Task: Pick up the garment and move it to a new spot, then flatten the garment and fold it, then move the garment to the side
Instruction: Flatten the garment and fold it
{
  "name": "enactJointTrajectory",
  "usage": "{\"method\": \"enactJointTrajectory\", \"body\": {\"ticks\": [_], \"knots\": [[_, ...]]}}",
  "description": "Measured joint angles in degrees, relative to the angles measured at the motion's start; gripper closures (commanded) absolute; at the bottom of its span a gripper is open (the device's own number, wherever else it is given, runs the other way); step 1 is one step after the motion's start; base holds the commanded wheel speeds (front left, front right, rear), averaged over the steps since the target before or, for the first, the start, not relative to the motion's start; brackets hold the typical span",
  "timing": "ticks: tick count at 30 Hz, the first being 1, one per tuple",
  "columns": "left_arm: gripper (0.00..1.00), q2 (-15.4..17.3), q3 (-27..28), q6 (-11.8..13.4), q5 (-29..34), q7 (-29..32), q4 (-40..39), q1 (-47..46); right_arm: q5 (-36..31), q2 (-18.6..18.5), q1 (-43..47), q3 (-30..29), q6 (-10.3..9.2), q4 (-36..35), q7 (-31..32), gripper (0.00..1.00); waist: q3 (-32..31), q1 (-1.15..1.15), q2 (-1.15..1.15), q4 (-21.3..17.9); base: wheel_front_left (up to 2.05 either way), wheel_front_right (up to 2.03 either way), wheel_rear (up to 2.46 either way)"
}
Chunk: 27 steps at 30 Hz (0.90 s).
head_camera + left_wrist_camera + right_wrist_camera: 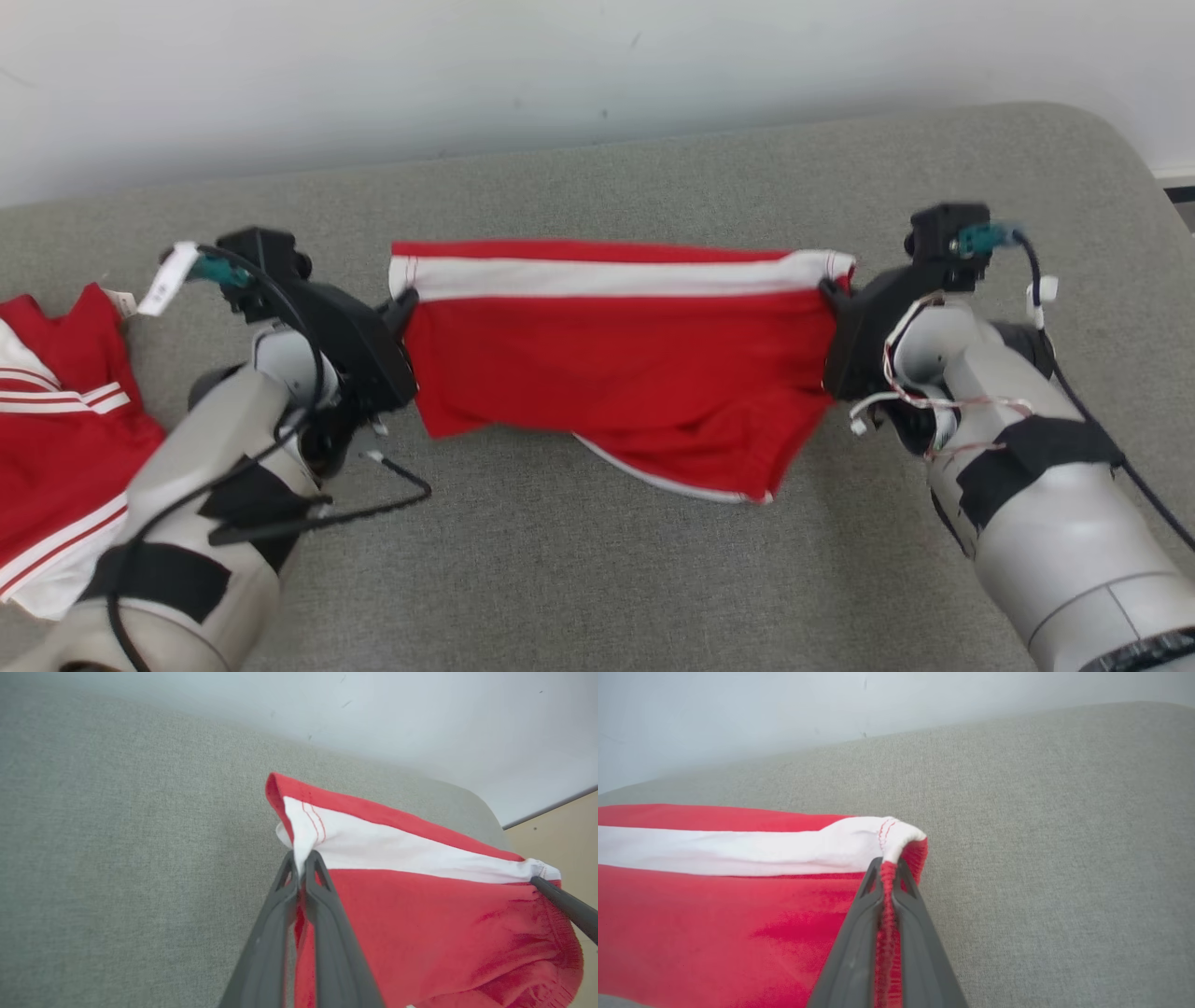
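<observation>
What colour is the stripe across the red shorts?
White stripe, red stitching near its end; left wrist view shows it best.

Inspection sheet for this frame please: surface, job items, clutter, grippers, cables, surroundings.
surface: grey fabric-covered table, bare around the work.
job's things: red garment with white band, stretched between both grippers, lower edge sagging.
clutter: second garment, red and white, lying at the left.
grippers: left gripper and right gripper each shut on a garment end.
cables: black cable looping off left wrist; thin wires on right wrist.
surroundings: pale wall behind; beige floor beyond the table.
</observation>
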Motion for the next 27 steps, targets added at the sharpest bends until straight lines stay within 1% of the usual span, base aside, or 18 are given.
{"method": "enactJointTrajectory", "body": {"ticks": [6,9,13,16,17,21,23,27], "knots": [[1.00,1.6,2.2,-0.5,-1.1,-0.2,-1.5,-5.3,0.6,0.0,-6.3,-0.3,1.00,-0.3,-2.2,1.00,-1.3,0.00,0.00,0.3,0.00,0.00,0.00],[1.00,2.0,3.8,-0.7,-2.1,-2.1,-2.7,-7.8,0.7,0.0,-9.0,-0.5,1.79,-0.9,-4.3,1.00,-1.9,-0.01,0.00,0.3,0.00,0.00,0.00],[1.00,1.6,3.1,-0.7,-2.3,-3.6,-3.9,-6.6,1.7,-0.1,-8.8,-0.6,2.96,-1.0,-6.6,1.00,-2.6,0.00,0.00,0.5,0.00,0.00,0.00],[1.00,1.0,0.3,-0.8,-1.1,-4.8,-4.6,-1.0,1.8,0.0,-4.1,0.6,3.94,-0.8,-7.8,1.00,-3.3,-0.01,-0.01,0.6,0.00,0.00,0.00],[1.00,0.6,-0.7,-0.8,-0.2,-5.0,-4.7,1.7,1.8,0.0,-1.7,1.1,4.02,-0.5,-8.2,1.00,-3.6,0.00,0.00,0.7,0.00,0.00,0.00],[1.00,-1.0,-3.2,-0.8,0.2,-6.4,-4.7,11.8,2.6,0.0,8.1,2.7,4.43,0.3,-9.3,1.00,-4.5,-0.01,0.00,1.0,0.00,0.00,0.00],[1.00,-0.9,-4.7,-0.8,1.3,-6.8,-4.4,14.6,3.2,0.0,11.0,3.5,4.49,0.5,-10.0,1.00,-4.8,-0.01,0.00,1.0,0.00,0.00,0.00],[1.00,-1.5,-5.4,-0.8,1.3,-8.2,-4.5,17.7,4.2,0.1,14.5,5.0,4.75,-0.1,-10.8,1.00,-4.7,-0.01,0.00,0.9,0.00,0.00,0.00]]}}
